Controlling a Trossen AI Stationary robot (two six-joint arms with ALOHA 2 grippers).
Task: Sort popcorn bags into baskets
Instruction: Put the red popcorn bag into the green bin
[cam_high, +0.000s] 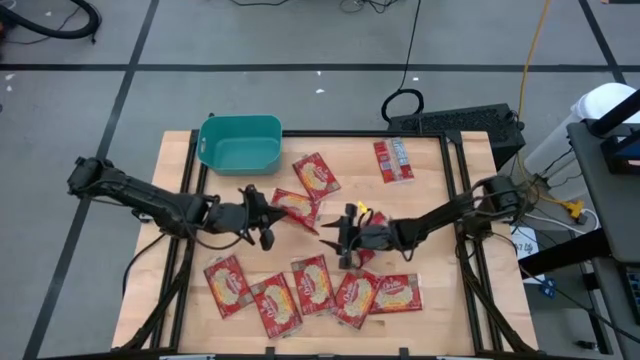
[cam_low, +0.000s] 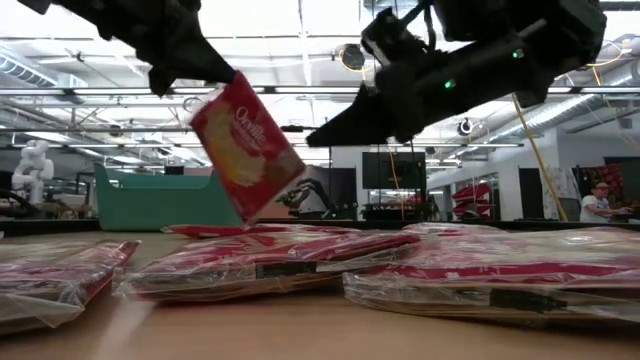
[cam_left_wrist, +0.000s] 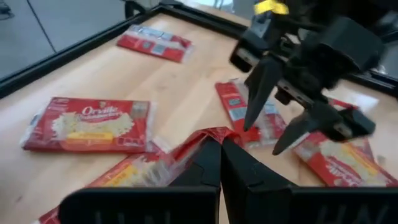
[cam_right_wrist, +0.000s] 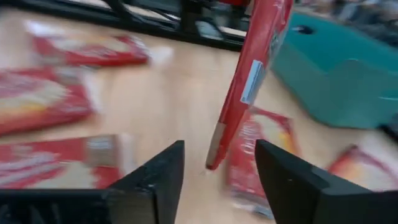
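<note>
Several red popcorn bags lie flat on the wooden table, a row of them near the front edge (cam_high: 312, 285). My left gripper (cam_high: 270, 217) is shut on one popcorn bag (cam_low: 245, 145), which hangs above the table's middle. My right gripper (cam_high: 330, 236) stands open just right of that bag, touching nothing. In the right wrist view the bag (cam_right_wrist: 252, 81) hangs edge-on beyond the open fingers (cam_right_wrist: 217, 167). The teal basket (cam_high: 240, 143) sits at the far left of the table. My left gripper pinches the bag between its two shut fingers at one end edge (cam_left_wrist: 208, 134), coming from the table's left and slanting slightly down. The bag hangs tilted below the fingers (cam_low: 190, 65), lifted clear of the table and of the other bags.
A bag (cam_high: 315, 175) lies flat near the basket. Another, back side up (cam_high: 393, 160), lies at the far right. One more (cam_left_wrist: 249, 115) lies on the table under my right gripper. Black frame rails (cam_high: 455, 200) run along the table's sides.
</note>
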